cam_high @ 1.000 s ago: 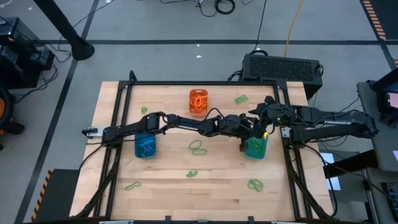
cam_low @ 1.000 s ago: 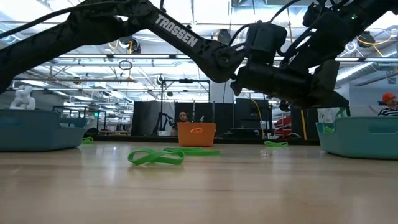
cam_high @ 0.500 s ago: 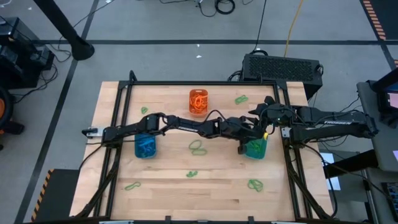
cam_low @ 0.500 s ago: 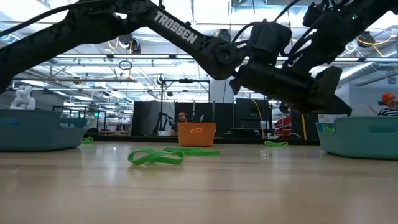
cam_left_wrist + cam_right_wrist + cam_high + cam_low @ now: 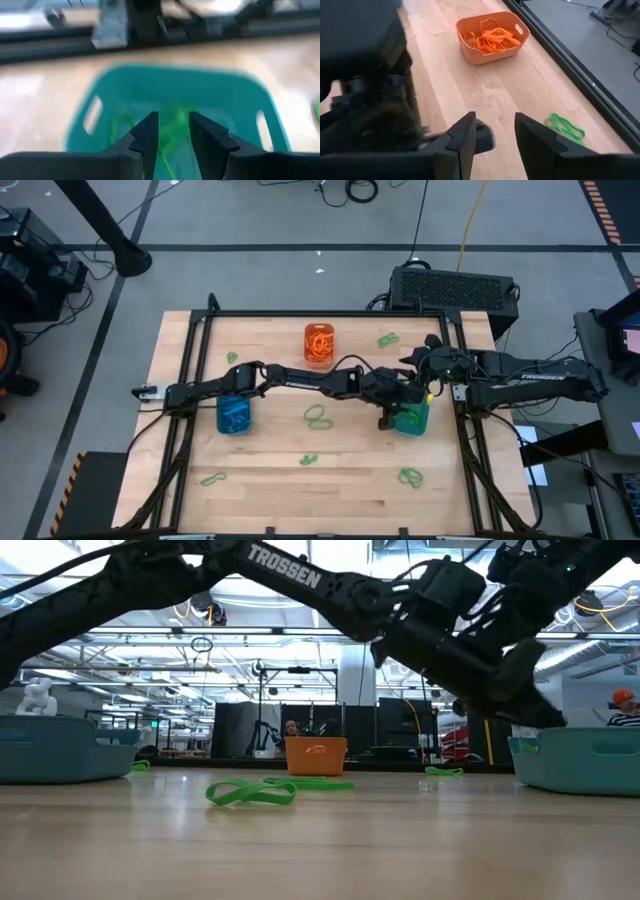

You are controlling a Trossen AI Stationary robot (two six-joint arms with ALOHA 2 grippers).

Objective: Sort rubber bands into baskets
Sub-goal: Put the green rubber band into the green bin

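**A:** Start at the near edge of the worktop. What lies there?

**B:** Loose green rubber bands: one by the near left corner, one near the middle of that edge, one toward the near right corner. Farther in, around the centre, lies another green loop; the low view shows it flat on the wood.

**A:** And the baskets?

**B:** The blue basket stands left of centre, with blue bands inside. The teal basket stands toward the right edge, holding green bands. The orange basket sits near the far edge, full of orange bands.

**A:** Where is the left gripper?

**B:** The left gripper reaches across the worktop and hangs over the teal basket. Its fingers stand slightly apart with nothing pinched between them.

**A:** The right one?

**B:** The right gripper waits above the far right part of the worktop, just beyond the teal basket, fingers spread and empty. Two more green bands lie by the far edge, one beside it and one at far left.
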